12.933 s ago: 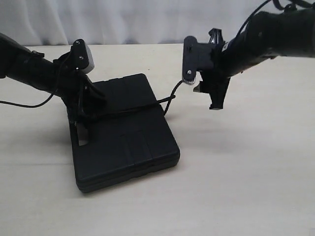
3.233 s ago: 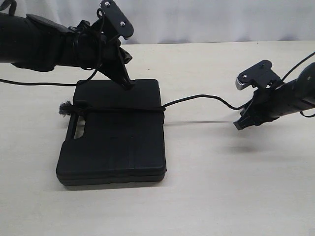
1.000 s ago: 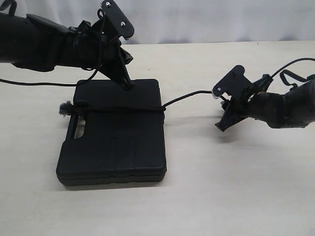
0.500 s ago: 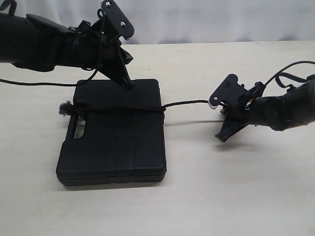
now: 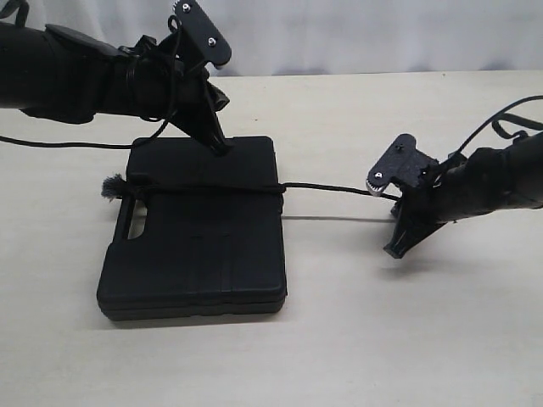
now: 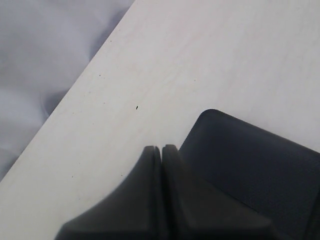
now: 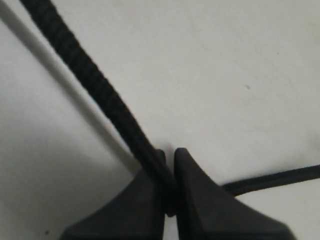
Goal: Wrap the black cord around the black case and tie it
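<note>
The right gripper (image 7: 167, 155) is clamped on the long, thin black braided cord (image 7: 95, 80). Its two dark fingers are pressed together with the rope pinched between their tips. A second thin black strand (image 7: 280, 179) runs off beside the fingers, and I cannot tell whether it is the rope's tail or an arm cable. In the exterior view the cord (image 5: 331, 186) runs from this grip in a nearly straight, raised line, casting a thin shadow on the pale wooden table (image 5: 356, 339). That straightness suggests the arm is pulling outward to take up slack and tighten the wrap.

The line meets the right edge of the flat rectangular black plastic case (image 5: 204, 246), crosses the lid and ends in a frayed tuft (image 5: 111, 187) sticking out past the opposite edge, just above the cut-out handle slot (image 5: 136, 225). Whether the rope also passes beneath the case, or is already knotted at the right edge, is hidden.

The left gripper (image 6: 161, 150) has its fingers closed tip to tip with nothing between them. It is hovering above the far edge of the lid, well apart from the cord. It is not acting as an anchor or pressing the case down to keep the sideways pull from dragging the box across the table.

The case lies flat at centre-left of the table. Judging from this, the tie is being cinched, not finished.
</note>
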`<state>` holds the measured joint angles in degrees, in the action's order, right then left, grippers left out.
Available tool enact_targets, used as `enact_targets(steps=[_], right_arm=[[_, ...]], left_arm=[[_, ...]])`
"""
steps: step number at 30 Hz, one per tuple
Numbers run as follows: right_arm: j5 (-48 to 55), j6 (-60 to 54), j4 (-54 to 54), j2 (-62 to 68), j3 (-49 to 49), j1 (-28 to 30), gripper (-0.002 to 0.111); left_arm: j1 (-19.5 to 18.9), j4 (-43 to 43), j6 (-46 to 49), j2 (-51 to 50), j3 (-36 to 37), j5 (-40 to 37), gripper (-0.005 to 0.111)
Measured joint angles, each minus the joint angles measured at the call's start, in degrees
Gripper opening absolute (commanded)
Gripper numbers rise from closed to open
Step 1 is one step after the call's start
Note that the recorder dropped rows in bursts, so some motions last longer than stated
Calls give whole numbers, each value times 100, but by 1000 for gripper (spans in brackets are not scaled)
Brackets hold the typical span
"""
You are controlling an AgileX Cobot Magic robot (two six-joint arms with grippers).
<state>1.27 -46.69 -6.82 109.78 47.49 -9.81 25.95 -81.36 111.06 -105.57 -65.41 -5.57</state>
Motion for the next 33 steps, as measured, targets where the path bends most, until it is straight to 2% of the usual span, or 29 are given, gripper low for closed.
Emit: enact_targets(steps=[4, 10, 16, 19, 25, 30, 32, 33], right_arm=[[560, 74, -13, -253, 0, 0, 4], [829, 544, -22, -783, -10, 12, 6], [901, 854, -22, -885, -68, 49, 28], [889, 1270, -22, -885, -177, 238, 30], [1100, 1918, -22, -885, -305, 851, 30], [1121, 2074, -22, -976, -305, 903, 30], [1121, 2074, -168, -1227, -305, 903, 21], [1126, 2074, -222, -1322, -313, 903, 8]], left_arm=[[0, 0, 0, 0, 0, 0, 0], [0, 0, 0, 0, 0, 0, 0], [0, 0, 0, 0, 0, 0, 0], [0, 0, 0, 0, 0, 0, 0], [0, 0, 0, 0, 0, 0, 0], [0, 0, 0, 0, 0, 0, 0], [0, 0, 0, 0, 0, 0, 0], [0, 0, 0, 10, 0, 0, 0]])
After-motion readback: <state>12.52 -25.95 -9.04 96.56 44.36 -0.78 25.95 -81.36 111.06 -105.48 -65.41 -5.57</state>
